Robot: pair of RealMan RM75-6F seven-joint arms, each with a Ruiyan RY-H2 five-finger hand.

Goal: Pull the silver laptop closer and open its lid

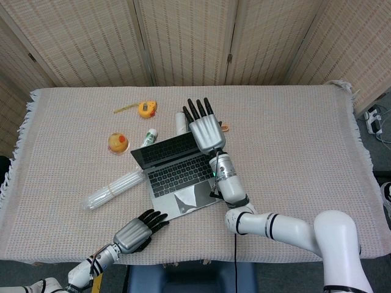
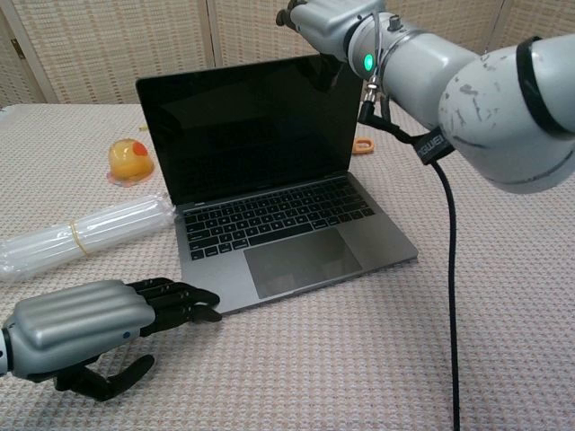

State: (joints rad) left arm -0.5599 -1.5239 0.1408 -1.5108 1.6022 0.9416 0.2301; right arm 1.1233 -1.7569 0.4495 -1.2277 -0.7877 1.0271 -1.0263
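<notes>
The silver laptop (image 1: 177, 178) (image 2: 287, 251) sits near the table's front edge, lid raised past upright, dark screen (image 2: 247, 126) facing me. My right hand (image 1: 206, 130) (image 2: 328, 20) is at the lid's top right corner, its flat, spread fingers reaching past it; nothing is gripped. My left hand (image 1: 135, 231) (image 2: 90, 328) lies palm down on the cloth just in front of the laptop's front left corner, its fingertips (image 2: 193, 303) at the base's edge, holding nothing.
A bundle of clear tubes (image 1: 113, 188) (image 2: 85, 232) lies left of the laptop. Behind it are a yellow duck toy (image 1: 118, 143) (image 2: 130, 160), a white bottle (image 1: 149, 135), a yellow tape measure (image 1: 146, 108) and an orange-tipped tool (image 2: 362, 145).
</notes>
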